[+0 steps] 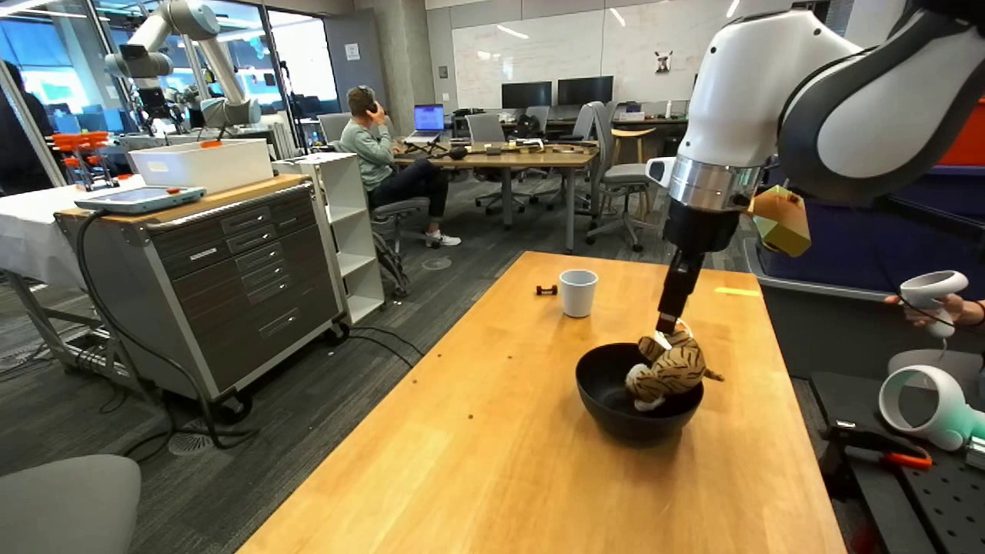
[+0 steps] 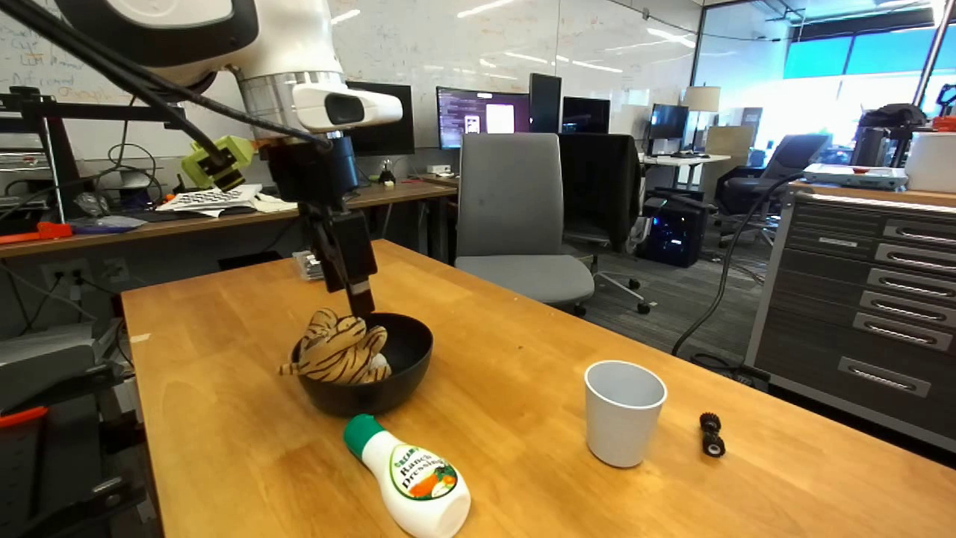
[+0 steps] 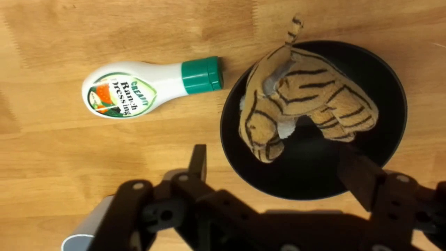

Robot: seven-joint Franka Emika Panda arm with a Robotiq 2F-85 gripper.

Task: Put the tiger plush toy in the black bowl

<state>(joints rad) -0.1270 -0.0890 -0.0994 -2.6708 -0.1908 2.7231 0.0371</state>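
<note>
The tiger plush toy point(image 1: 677, 368), tan with dark stripes, lies in the black bowl point(image 1: 635, 428). Its tail hangs out over the rim. The toy point(image 2: 336, 354) and the bowl point(image 2: 407, 373) also show in an exterior view. In the wrist view the toy point(image 3: 310, 87) lies across the upper part of the bowl point(image 3: 303, 177), with dark bowl floor bare below it. My gripper point(image 3: 271, 153) has its fingers wide apart with nothing between them. In both exterior views the gripper point(image 1: 666, 322) point(image 2: 362, 299) points down just above the bowl and toy.
A white ranch dressing bottle with a green cap point(image 2: 411, 478) lies beside the bowl; it also shows in the wrist view point(image 3: 150, 87). A white cup point(image 1: 578, 292) stands farther along the wooden table point(image 1: 462, 462), with a small dark wheeled piece point(image 2: 712, 435) beside it.
</note>
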